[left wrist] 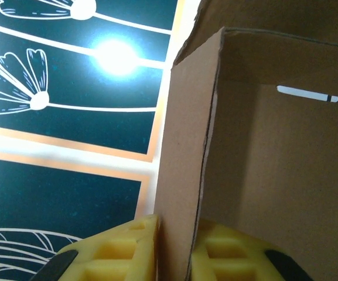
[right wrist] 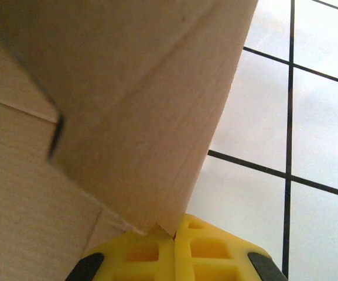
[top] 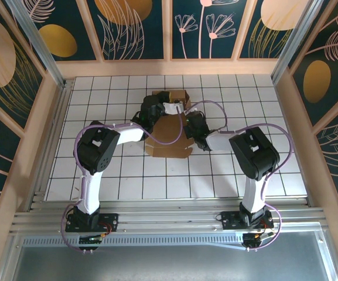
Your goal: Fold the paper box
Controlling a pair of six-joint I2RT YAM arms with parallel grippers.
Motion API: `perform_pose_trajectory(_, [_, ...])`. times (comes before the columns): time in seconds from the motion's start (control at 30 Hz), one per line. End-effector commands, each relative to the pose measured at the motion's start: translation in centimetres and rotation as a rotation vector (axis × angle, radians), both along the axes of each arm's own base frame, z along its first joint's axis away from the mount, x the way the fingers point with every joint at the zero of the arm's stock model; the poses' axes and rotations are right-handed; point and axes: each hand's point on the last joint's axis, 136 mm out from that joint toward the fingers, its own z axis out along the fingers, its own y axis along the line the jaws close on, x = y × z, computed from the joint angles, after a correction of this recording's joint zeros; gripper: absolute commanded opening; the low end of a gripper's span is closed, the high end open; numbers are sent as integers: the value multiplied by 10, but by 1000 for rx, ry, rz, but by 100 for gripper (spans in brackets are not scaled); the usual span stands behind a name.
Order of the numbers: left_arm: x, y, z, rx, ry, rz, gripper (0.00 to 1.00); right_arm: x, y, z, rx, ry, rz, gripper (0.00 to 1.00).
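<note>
The paper box point(top: 170, 139) is brown cardboard, partly folded, lying mid-table with flaps raised at its far end point(top: 177, 96). My left gripper point(top: 159, 109) reaches over its far left part. In the left wrist view, that gripper point(left wrist: 174, 225) is slightly open around an upright cardboard wall point(left wrist: 183, 146), one yellow finger point(left wrist: 122, 249) on each side; a slot point(left wrist: 306, 93) shows in the panel behind. My right gripper point(top: 191, 122) is at the box's right side. In the right wrist view, it point(right wrist: 176, 227) is shut with the corner of a slanting flap point(right wrist: 133, 99) pinched at the seam.
The white tiled tabletop point(top: 245, 99) lies open to the left, right and front of the box. Wooden-framed patterned walls point(top: 136, 29) close off the back and sides. A metal rail point(top: 169, 219) runs along the near edge by the arm bases.
</note>
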Motion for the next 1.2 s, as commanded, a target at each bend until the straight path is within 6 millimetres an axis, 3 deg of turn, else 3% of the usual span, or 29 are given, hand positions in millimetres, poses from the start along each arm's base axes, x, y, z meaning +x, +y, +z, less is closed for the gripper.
perform_pose_trajectory(0.0, [-12,-23,-17,7,50,-85,18,4,21,12,-14,50,87,0])
perform_pose_trajectory(0.07, [-12,-23,-17,2,52,-86,18,-5,43,11,120,152,169,1])
perform_pose_trajectory(0.13, [-13,-23,-17,1,54,-89,18,-7,50,6,174,191,174,7])
perform_pose_trajectory(0.23, [-13,-22,-20,8,59,-85,18,-4,45,-11,156,202,136,9])
perform_pose_trajectory(0.37, [-16,-20,-22,14,66,-84,18,-4,42,-37,129,242,138,19])
perform_pose_trajectory(0.6, [-18,-18,-24,6,70,-83,18,9,30,-30,134,222,110,21])
perform_pose_trajectory(0.7, [-18,-19,-24,6,69,-82,18,12,19,-31,113,217,54,30])
perform_pose_trajectory(0.8, [-17,-19,-24,5,69,-83,18,4,22,-15,247,243,55,33])
perform_pose_trajectory(1.0, [-17,-18,-25,7,68,-81,18,-27,17,58,648,202,110,58])
perform_pose_trajectory(1.17, [-18,-18,-26,4,69,-79,18,-52,7,89,857,204,137,63])
